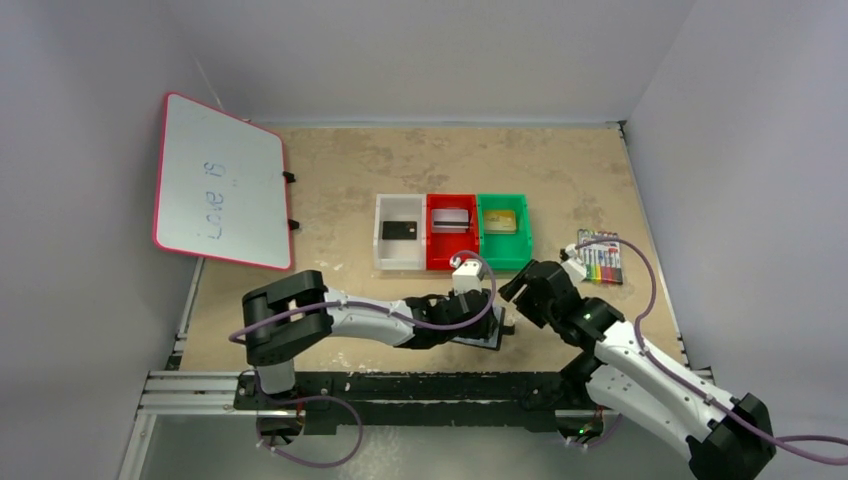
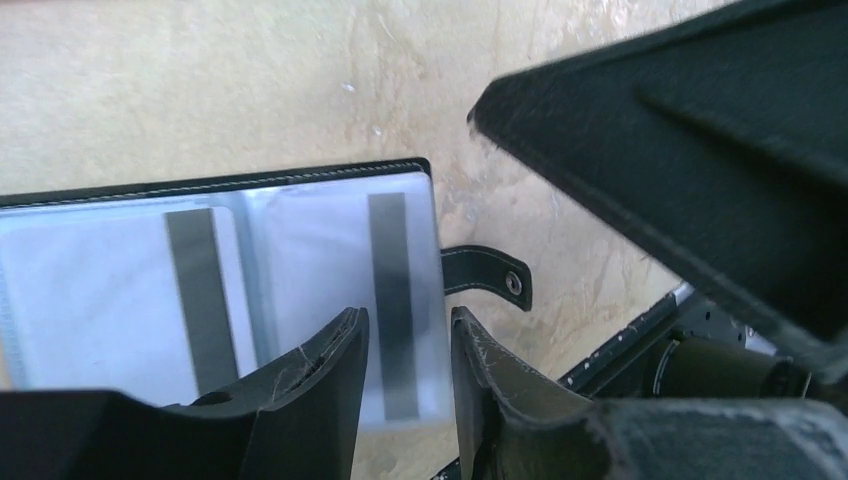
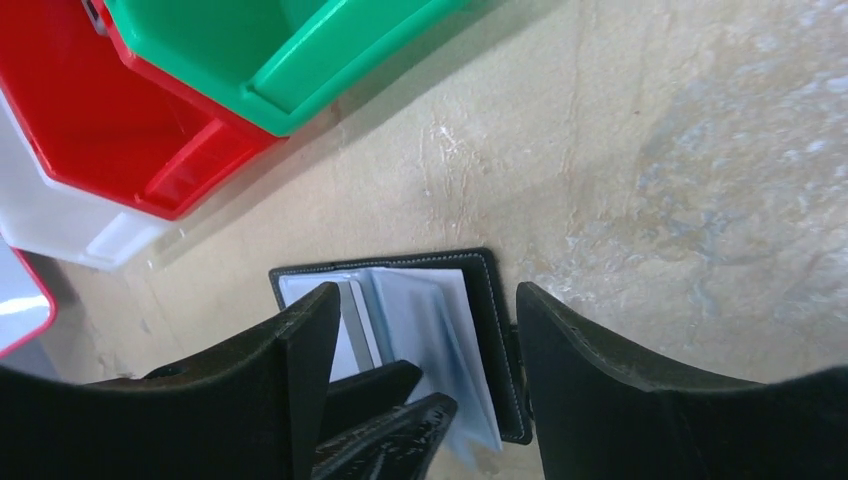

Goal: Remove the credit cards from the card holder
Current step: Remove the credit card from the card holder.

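The card holder (image 2: 300, 250) lies open and flat near the table's front edge, its pale blue clear sleeves up and its strap tab (image 2: 490, 278) to the right. My left gripper (image 2: 405, 320) hovers over its right page, open by a narrow gap with nothing between the fingers. My right gripper (image 3: 428, 295) stands wide open just above the card holder (image 3: 455, 330), where a few sleeves fan upward. Three credit cards lie in the bins: a black one (image 1: 400, 230), a silver-grey one (image 1: 450, 218) and a gold one (image 1: 500, 221). Grey stripes show through the sleeves.
White (image 1: 385, 252), red (image 1: 436, 255) and green (image 1: 512, 255) bins stand in a row behind the holder. A pack of coloured markers (image 1: 598, 256) lies to the right. A whiteboard (image 1: 222, 182) leans at the back left. The two grippers are close together.
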Controlling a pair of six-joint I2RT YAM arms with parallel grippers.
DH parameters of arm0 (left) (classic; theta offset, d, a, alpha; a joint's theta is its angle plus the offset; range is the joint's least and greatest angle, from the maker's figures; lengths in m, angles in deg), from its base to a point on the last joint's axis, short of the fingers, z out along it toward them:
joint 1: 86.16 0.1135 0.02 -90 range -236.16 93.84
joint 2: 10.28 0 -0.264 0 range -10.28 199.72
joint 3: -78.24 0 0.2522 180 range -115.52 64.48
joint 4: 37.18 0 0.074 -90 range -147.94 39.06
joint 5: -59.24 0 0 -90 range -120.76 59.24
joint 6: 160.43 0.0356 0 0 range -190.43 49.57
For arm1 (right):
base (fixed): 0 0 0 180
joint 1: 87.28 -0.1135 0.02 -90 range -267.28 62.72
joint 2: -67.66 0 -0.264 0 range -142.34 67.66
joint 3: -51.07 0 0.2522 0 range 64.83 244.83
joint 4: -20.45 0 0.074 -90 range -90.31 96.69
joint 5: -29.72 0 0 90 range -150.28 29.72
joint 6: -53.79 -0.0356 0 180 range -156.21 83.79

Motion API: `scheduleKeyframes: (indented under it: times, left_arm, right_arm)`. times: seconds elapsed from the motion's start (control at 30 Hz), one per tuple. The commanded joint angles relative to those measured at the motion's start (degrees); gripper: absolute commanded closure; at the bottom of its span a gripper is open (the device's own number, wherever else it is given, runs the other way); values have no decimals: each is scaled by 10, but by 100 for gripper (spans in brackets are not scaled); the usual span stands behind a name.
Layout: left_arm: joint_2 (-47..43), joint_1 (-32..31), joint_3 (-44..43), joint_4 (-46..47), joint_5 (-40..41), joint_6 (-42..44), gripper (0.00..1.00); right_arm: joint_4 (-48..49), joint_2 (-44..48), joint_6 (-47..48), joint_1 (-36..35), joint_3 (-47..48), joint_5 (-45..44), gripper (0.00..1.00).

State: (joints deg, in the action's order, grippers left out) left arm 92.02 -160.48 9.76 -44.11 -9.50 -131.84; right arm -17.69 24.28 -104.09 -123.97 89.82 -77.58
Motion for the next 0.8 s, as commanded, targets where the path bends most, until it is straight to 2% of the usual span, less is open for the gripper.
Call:
scheduleKeyframes:
  times: [0.0, 0.13, 0.2, 0.43, 0.57, 0.63, 0.77]
  left_arm:
    - [22, 1, -26, 56, -77, 25, 64]
    - [25, -2, -17, 51, -66, 2, 64]
    - [11, -4, -13, 22, -27, -1, 64]
    - [-116, -6, 43, -17, 68, 5, 62]
    - [-141, -3, 51, -88, 114, -8, 61]
    - [-133, 4, 51, -105, 113, -17, 61]
    - [-112, 12, 47, -101, 97, -26, 61]
  right_arm:
    - [-55, 38, -36, 0, 18, -58, 32]
    - [-18, 83, -2, 0, -1, -22, 37]
    - [6, 106, 19, 0, -12, 9, 40]
    - [83, 128, 46, 0, -57, 102, 50]
    - [163, 84, 69, 0, -86, 177, 59]
    - [191, 49, 87, 0, -91, 177, 64]
    - [158, -23, 95, 0, -72, 150, 68]
